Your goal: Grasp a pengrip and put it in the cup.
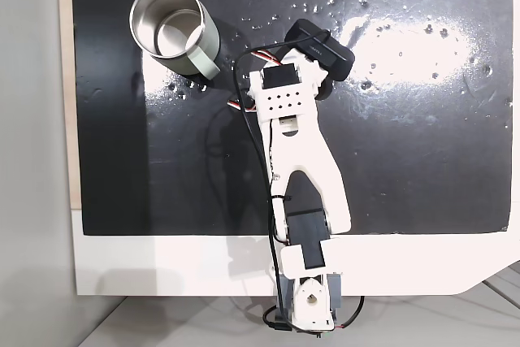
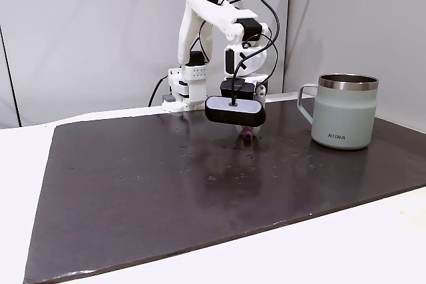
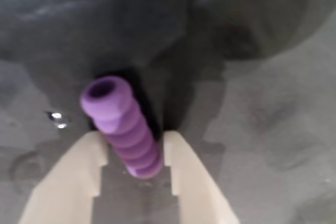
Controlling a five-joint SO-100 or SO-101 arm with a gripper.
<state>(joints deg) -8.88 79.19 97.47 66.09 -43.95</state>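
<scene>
Dark, glossy matting (image 2: 133, 191) covered most of the white table (image 1: 162, 266), with a pale wall behind it in the side fixed view. I counted one arm (image 1: 296, 152), one cup and one pengrip.

My cup (image 2: 346, 112) stood upright on the mat, handle toward the arm in that side view; from above it (image 1: 175, 30) sat near the mat's upper left corner, its steel inside bare as far as I could see.

My gripper (image 3: 135, 153) was down at the mat, well apart from the cup. In the wrist view its two cream fingers (image 3: 79, 171) stood either side of the purple ribbed pengrip (image 3: 122, 127), still closing on its lower end, while the open end tilted up and toward the camera. From the side, a bit of that purple tube (image 2: 247, 135) showed just under the black camera housing (image 2: 234, 111), at the mat's surface.
</scene>
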